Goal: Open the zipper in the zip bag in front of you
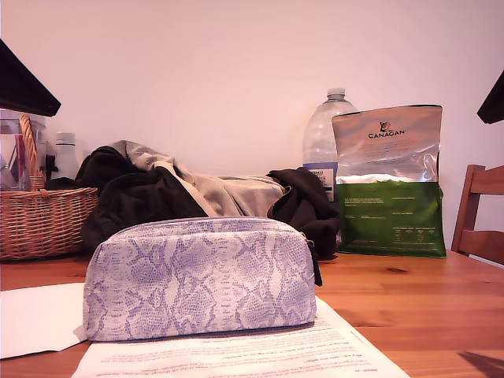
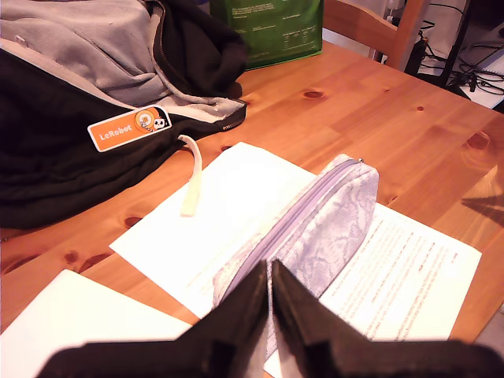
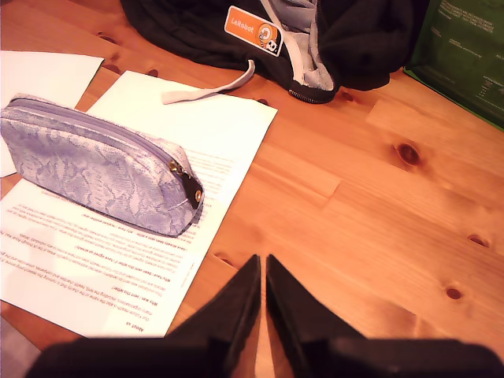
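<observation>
Zip bag (image 1: 200, 279) lies lengthwise on 2 overlapping printed sheets (image 3: 118, 260) at the near table edge in the exterior view; soft, oblong, rounded ridge, lavender-and-white snakeskin print. Zipper (image 2: 303, 211) runs along the ridge; black pull tab (image 3: 193, 189) hangs at one end. My first gripper (image 2: 269, 293) hovers over the bag's near end, jaws clenched, grasping nothing. My second gripper (image 3: 262, 285) hangs above bare wood table (image 3: 378, 205), jaws pressed together, empty. Dark jacket (image 1: 142, 197) and green foil bag (image 1: 391, 185) sit behind.

first end effector (image 2: 270, 287): jaws closed | second end effector (image 3: 263, 283): jaws closed
</observation>
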